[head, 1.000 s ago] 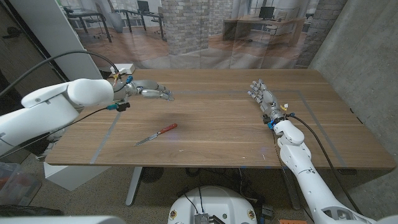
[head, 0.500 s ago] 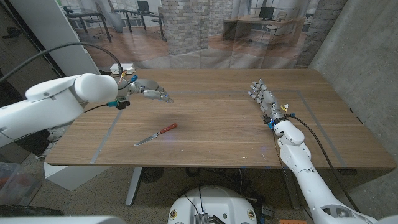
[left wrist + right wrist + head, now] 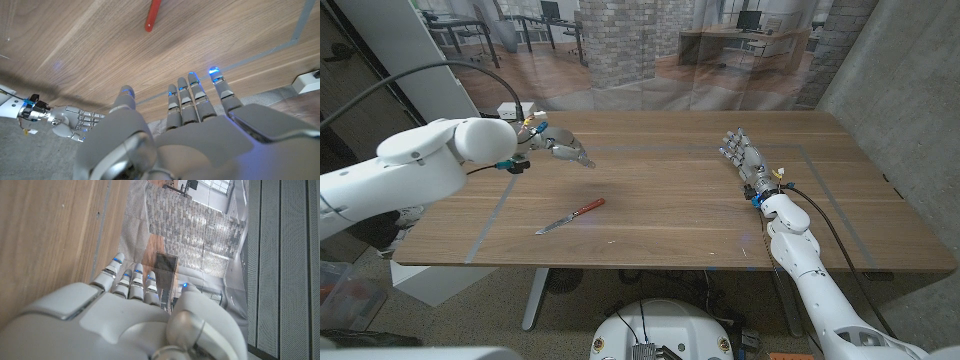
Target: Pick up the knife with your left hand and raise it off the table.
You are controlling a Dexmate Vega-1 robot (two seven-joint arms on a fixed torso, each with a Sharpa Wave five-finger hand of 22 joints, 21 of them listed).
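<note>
The task is barely begun. The knife (image 3: 570,216) lies flat on the desk (image 3: 680,200) left of its centre, untouched. The left robot hand (image 3: 563,148) hovers beyond it, fingers spread, holding nothing. Reaching, gripping and lifting all remain. The right robot hand (image 3: 742,156) waits spread over the back right part of the desk.

Lighting was even and diffuse throughout, moderately bright, with no harsh highlights. The wooden table (image 3: 660,190) showed only a soft sheen in the head view, and shadows there were faint and short. The head view was sharp at centre, with slight bending of straight lines toward its edges. In the left wrist view the left hand (image 3: 185,135) was close to the lens and soft, blue indicator lights glowing on its fingers. The right wrist view showed the right hand (image 3: 120,315) similarly blurred, background clearer.
</note>
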